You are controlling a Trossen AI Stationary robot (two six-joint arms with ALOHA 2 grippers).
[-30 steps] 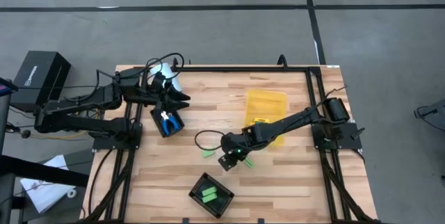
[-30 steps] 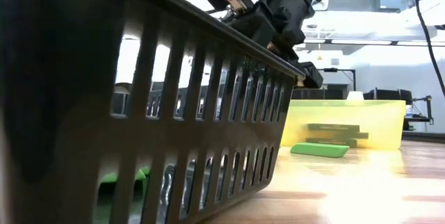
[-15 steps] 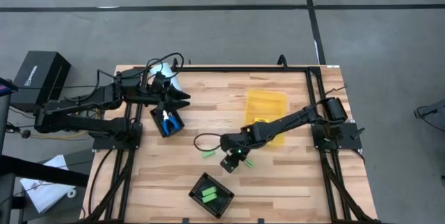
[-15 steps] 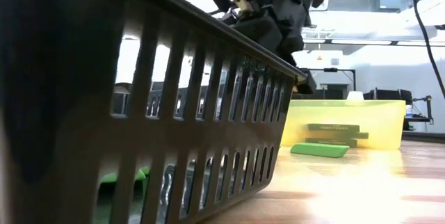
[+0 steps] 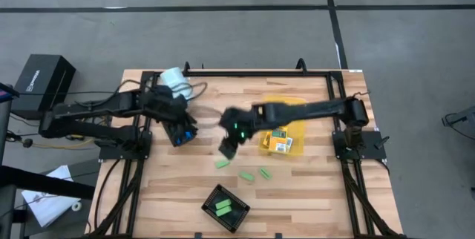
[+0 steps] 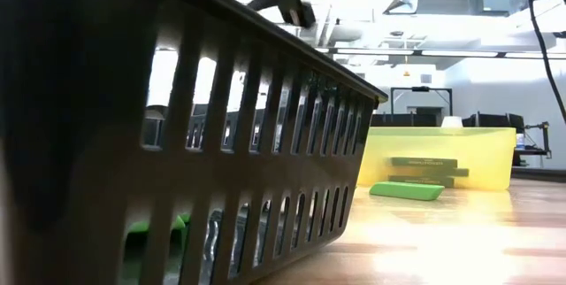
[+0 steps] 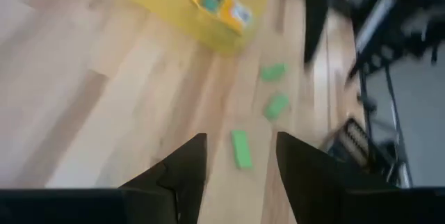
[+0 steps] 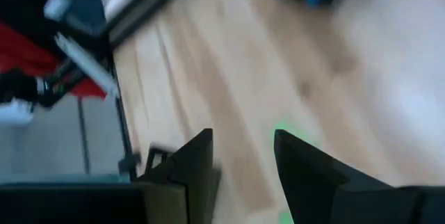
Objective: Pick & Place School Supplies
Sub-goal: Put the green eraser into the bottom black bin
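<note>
Operator: Edges and room first, please.

Spotter: Your wooden table (image 5: 312,187) has a black rail frame on all four sides. The widest bare planks lie at your right front corner, and more lie between the two arms. The yellow bin (image 5: 286,109) sits right of middle, near the back. A slotted black tray (image 5: 225,208) sits at the front edge, turned at an angle.

Operator: And the grippers?

Spotter: Your right gripper (image 5: 226,148) hangs above mid-table, left of the bin. Its fingers (image 8: 201,165) are spread with only wood showing between them. Your left gripper (image 5: 187,126) is over a small black tray (image 5: 175,136) by the left rail. Its fingers (image 7: 184,172) are likewise apart and hold nothing.

Operator: Materials?

Spotter: The bin is translucent plastic with straight walls. The front tray is dark plastic with ribbed slots. The green pieces (image 5: 246,175) are flat and oblong.

Operator: Counts?

Spotter: Three green pieces lie loose on the planks between the right gripper and the front tray. At least one more lies inside that tray. Yellow-orange packs (image 5: 278,141) lie in the bin, but I cannot count them. Blue-handled scissors (image 5: 184,132) lie in the small tray, number unclear. One pale cylinder (image 5: 172,78) stands at the back left.
</note>
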